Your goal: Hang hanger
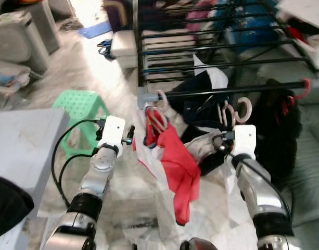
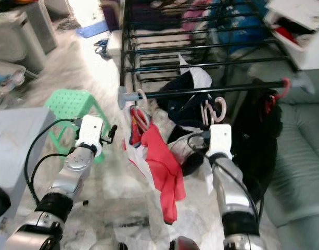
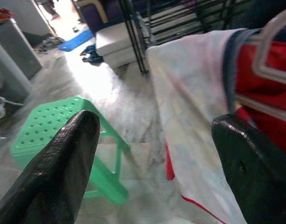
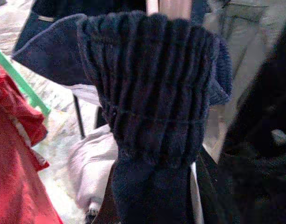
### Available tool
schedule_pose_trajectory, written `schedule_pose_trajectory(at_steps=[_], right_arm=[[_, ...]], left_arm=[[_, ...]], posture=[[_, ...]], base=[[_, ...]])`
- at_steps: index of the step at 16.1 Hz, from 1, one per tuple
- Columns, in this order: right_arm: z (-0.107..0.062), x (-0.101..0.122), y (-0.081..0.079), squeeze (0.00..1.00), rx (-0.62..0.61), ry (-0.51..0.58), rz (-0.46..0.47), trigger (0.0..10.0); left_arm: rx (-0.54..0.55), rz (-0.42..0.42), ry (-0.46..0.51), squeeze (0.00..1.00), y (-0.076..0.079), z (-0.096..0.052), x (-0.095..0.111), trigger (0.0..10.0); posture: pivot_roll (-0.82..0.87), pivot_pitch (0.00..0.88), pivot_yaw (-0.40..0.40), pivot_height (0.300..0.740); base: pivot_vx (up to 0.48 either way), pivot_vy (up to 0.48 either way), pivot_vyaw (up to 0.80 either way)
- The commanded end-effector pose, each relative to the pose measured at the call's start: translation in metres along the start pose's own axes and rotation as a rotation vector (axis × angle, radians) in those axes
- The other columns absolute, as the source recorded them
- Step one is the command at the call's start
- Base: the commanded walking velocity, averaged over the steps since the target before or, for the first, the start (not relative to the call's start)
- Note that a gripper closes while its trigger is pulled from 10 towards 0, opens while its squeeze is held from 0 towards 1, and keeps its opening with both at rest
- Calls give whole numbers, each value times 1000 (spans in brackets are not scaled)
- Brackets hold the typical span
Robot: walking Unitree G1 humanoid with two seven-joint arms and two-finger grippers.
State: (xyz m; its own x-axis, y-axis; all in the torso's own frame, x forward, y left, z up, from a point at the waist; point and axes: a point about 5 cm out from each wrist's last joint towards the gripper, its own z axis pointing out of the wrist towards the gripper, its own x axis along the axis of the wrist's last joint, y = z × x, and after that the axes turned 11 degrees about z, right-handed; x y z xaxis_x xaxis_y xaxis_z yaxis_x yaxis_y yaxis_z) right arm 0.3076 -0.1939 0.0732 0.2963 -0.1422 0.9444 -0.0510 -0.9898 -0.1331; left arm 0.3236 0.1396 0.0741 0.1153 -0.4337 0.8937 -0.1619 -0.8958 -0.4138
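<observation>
A red garment (image 1: 177,166) on a pale pink hanger (image 1: 160,100) hangs from the left end of the black front rail (image 1: 227,91) of a drying rack. My left gripper (image 1: 130,134) is just left of it, open, its fingers (image 3: 63,163) wide apart with nothing between them. One more pink hanger hook is further right, just in front of and below the rail. My right gripper (image 1: 221,141) is just below that hook, pressed against dark clothes. A navy ribbed fabric (image 4: 156,93) covers its fingers in the right wrist view.
A green plastic stool (image 1: 78,104) stands on the marble floor behind my left arm. A grey table (image 1: 18,140) is on the left and a grey sofa (image 1: 310,172) on the right. A white box (image 1: 123,44) lies beside the rack.
</observation>
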Motion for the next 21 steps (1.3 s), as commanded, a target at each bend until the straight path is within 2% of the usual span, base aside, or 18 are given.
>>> schedule_pose_trajectory(at_steps=[1,5,6,8,9,10,11,12,13,16,19,20,21], right_arm=[[8,11,-1,0,6,18,-7,10000],[35,41,7,0,-20,22,8,10000],[40,49,5,0,-29,31,8,10000],[46,51,1,0,-37,-1,19,10000],[49,47,-3,0,-32,-35,15,10000],[50,38,-6,0,-16,-91,62,10000],[50,37,-6,0,-12,-99,73,10000],[49,20,-1,0,-53,-171,138,10000],[47,10,-1,0,-58,-213,156,10000],[44,-3,5,0,-91,-267,185,10000],[43,-5,10,0,-114,-266,183,10000],[42,-7,13,1000,-124,-240,201,10000],[41,-8,14,1000,-126,-218,182,10000]], left_arm=[[-7,-4,-16,0,-4,-4,-5,10000],[-43,-93,-61,0,-4,-16,-8,10000],[-43,-61,-40,0,-5,-21,-8,10000],[-51,-75,-66,0,-6,-24,-12,10000],[-63,-91,-84,0,-6,-25,-12,10000],[-98,-127,-99,0,-6,-25,-11,10000],[-101,-128,-99,0,-6,-25,-10,10000],[-119,-125,-77,0,-7,-25,-6,10000],[-114,-123,-70,0,-10,-24,-3,10000],[-104,-120,-93,0,-19,-26,-6,10000],[-102,-129,-95,0,-20,-27,-6,10000],[-106,-135,-88,0,-19,-27,-4,10000],[-102,-135,-83,0,-18,-27,-4,10000]], posture=[[30,37,12,740],[89,53,-22,740],[96,51,-21,740],[98,53,-18,740],[103,55,-17,740],[108,53,-17,740],[108,53,-17,740],[136,39,-33,740],[145,37,-36,740],[151,32,-40,740],[146,30,-31,740],[136,22,-21,740],[120,15,-7,740]], base=[[0,0,0],[0,0,0],[0,0,0],[0,0,0],[0,0,0],[0,0,0],[0,0,0],[0,0,0],[0,0,0],[0,0,0],[0,0,0],[0,0,0],[0,0,0]])
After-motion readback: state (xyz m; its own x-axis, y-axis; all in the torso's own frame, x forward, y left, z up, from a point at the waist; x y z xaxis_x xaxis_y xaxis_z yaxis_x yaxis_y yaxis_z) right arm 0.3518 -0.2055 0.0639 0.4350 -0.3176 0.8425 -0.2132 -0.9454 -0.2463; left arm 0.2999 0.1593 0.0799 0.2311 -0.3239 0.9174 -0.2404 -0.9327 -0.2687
